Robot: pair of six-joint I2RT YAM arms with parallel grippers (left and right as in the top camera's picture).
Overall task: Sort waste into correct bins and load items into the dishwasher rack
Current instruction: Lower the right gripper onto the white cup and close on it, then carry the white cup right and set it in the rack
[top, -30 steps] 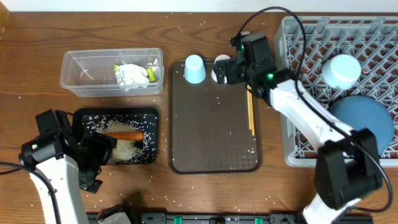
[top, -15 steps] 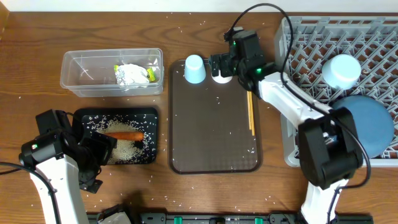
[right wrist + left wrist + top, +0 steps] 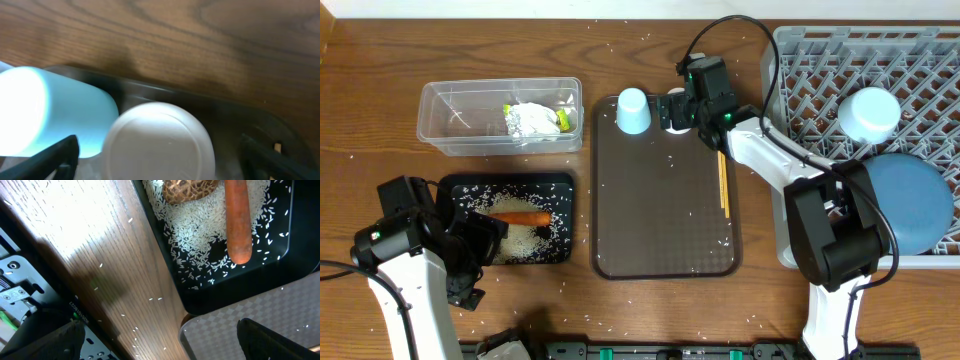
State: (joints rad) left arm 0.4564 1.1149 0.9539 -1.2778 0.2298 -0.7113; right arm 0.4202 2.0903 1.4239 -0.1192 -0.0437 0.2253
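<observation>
Right side: right gripper sits low over the far end of the brown serving tray. Its claw is spread, one finger on each side of the upturned white cup. The right wrist view shows a gap between the cup and each finger.
- Light-blue cup stands just beside the white cup, on its left in the overhead view.
- Wooden chopsticks lie lengthwise along the tray's right edge.

Dishwasher rack, at the right of the table, holds a light-blue bowl, mouth down. A dark-blue plate lies nearer the front.

Left side: left gripper hangs above the front edge of the black tray. Its fingers are spread wide and hold nothing.
- The black tray holds a carrot, a brown food lump and a bed of rice grains.
- The clear tub behind it holds the crumpled wrapper.
- Stray grains dot the table.
</observation>
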